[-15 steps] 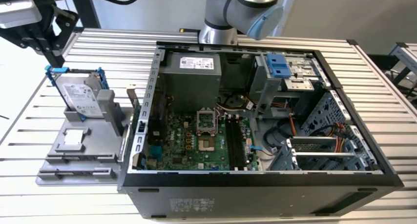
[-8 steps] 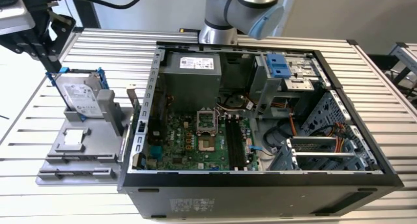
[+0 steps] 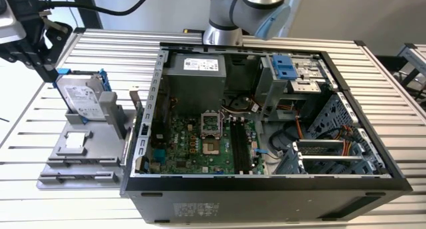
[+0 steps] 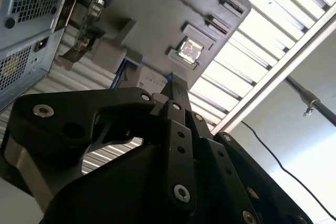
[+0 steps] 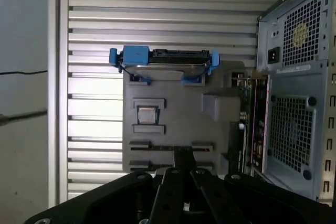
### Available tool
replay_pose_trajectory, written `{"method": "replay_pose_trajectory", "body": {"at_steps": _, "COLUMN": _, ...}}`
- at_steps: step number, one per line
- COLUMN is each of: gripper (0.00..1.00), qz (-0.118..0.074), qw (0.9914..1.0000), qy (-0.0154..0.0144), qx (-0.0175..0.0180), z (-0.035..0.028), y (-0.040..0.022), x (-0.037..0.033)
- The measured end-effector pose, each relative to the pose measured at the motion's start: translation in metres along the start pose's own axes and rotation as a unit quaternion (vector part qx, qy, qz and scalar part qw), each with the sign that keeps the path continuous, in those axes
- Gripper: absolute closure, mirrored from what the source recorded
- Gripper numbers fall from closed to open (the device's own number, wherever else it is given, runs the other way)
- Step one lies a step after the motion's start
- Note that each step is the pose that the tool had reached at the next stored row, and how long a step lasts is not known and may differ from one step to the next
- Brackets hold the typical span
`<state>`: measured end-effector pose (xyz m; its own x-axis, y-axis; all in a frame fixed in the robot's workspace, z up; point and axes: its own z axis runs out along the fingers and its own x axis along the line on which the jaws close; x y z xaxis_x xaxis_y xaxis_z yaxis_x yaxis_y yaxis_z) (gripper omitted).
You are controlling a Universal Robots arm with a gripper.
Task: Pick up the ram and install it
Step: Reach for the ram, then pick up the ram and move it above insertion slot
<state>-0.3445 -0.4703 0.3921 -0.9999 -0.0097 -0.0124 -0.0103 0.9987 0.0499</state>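
Currently my gripper (image 3: 48, 69) hangs pinched shut on nothing, just beside the blue handle (image 3: 62, 71) of the drive (image 3: 85, 97). As far as I can tell, the ram (image 3: 135, 103) stands on edge in front of the drive, at the near end of the tray (image 3: 73, 164), in the two long holders. Gripping it well, I judge, means opening wide, squaring my pads to its thin flat faces and centring along its length. The drive's label and the case's stickers carry small print I cannot read.

Little print can be read anywhere. A white label covers the face of the hard drive (image 3: 84, 97), near the counter's (image 3: 67, 209) edge at the exterior view's left. Another white label (image 3: 201, 64) sits on the power supply (image 3: 193, 87) inside the computer case (image 3: 266, 204). The finer lettering on both is too small to make out.
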Motion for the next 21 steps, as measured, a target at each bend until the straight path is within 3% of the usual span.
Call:
{"method": "replay_pose_trajectory", "body": {"at_steps": 19, "gripper": 1.0, "qz": 0.015, "qw": 0.99988, "qy": -0.0006, "qx": 0.0002, "z": -0.0022, "y": -0.0435, "x": 0.0005}}
{"method": "replay_pose_trajectory", "body": {"at_steps": 21, "gripper": 1.0, "qz": 0.022, "qw": 0.99976, "qy": -0.001, "qx": 0.0002, "z": -0.003, "y": -0.0608, "x": 0.001}}
